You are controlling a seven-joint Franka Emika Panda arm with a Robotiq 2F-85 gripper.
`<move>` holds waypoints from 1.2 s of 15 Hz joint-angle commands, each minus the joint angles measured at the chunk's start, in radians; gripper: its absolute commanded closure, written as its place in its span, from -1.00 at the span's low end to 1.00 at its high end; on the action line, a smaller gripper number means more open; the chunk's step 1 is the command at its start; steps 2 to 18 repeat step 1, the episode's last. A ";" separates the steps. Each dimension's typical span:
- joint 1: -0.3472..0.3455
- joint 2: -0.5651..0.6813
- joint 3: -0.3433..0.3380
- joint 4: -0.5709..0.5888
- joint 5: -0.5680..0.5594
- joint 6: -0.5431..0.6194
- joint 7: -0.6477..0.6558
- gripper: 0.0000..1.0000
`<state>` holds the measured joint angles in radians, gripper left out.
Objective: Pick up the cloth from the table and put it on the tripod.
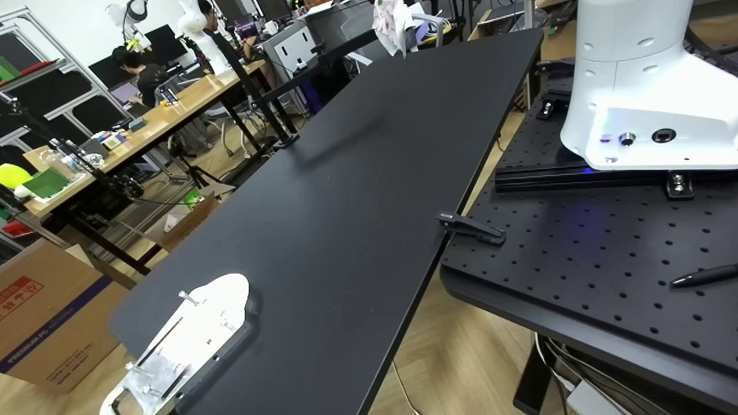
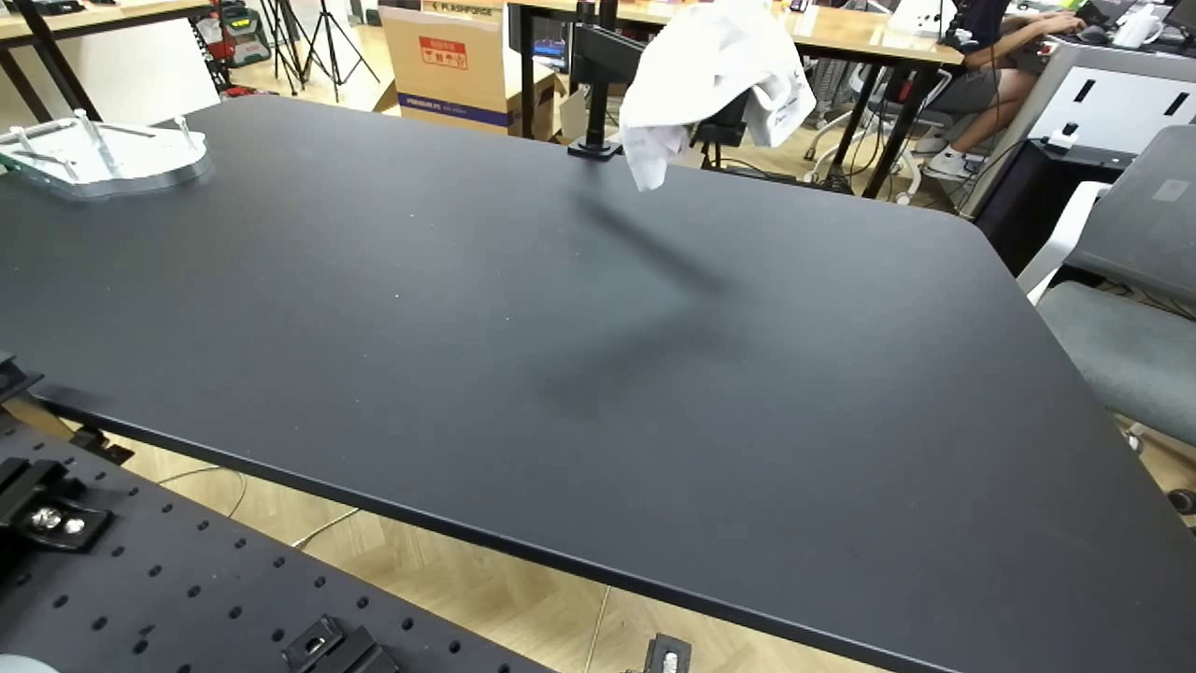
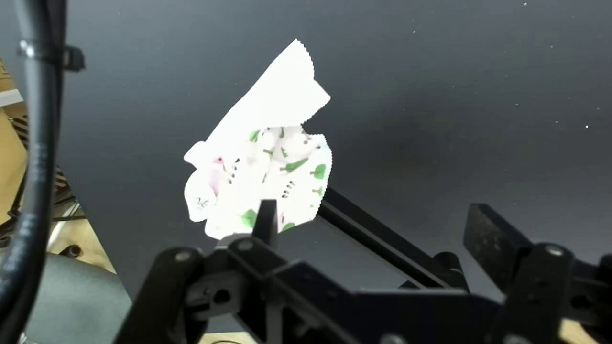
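The cloth is white with green leaf and pink prints. It hangs draped over the end of the black stand's horizontal arm, above the table, in both exterior views [image 1: 393,26] [image 2: 715,70]. It also shows in the wrist view [image 3: 267,153]. The black stand, the tripod of the task, has an upright pole [image 1: 248,80] [image 2: 598,93] at the table's far edge. In the wrist view its bar [image 3: 373,239] runs from under the cloth to the lower right. My gripper [image 3: 373,210] is open and empty above the bar, its left finger overlapping the cloth in view. The gripper is outside both exterior views.
A black table [image 1: 346,230] [image 2: 561,374] lies below. A white metal fixture with pegs [image 1: 196,340] [image 2: 103,154] stands at one end. A black clamp [image 1: 473,227] sits at the table edge by the robot's perforated base plate [image 1: 576,259]. A grey chair [image 2: 1121,346] stands beside the table.
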<state>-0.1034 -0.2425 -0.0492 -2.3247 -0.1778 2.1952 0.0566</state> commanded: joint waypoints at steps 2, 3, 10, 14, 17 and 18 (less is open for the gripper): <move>0.003 0.000 -0.004 0.001 0.000 -0.002 0.000 -1.00; 0.003 0.000 -0.004 0.001 0.000 -0.002 0.000 -1.00; 0.003 0.000 -0.004 0.001 0.000 -0.002 0.000 -1.00; 0.003 0.000 -0.004 0.001 0.000 -0.002 0.000 -1.00; 0.003 0.000 -0.004 0.001 0.000 -0.002 0.000 -1.00; 0.003 0.000 -0.004 0.001 0.000 -0.002 0.000 -1.00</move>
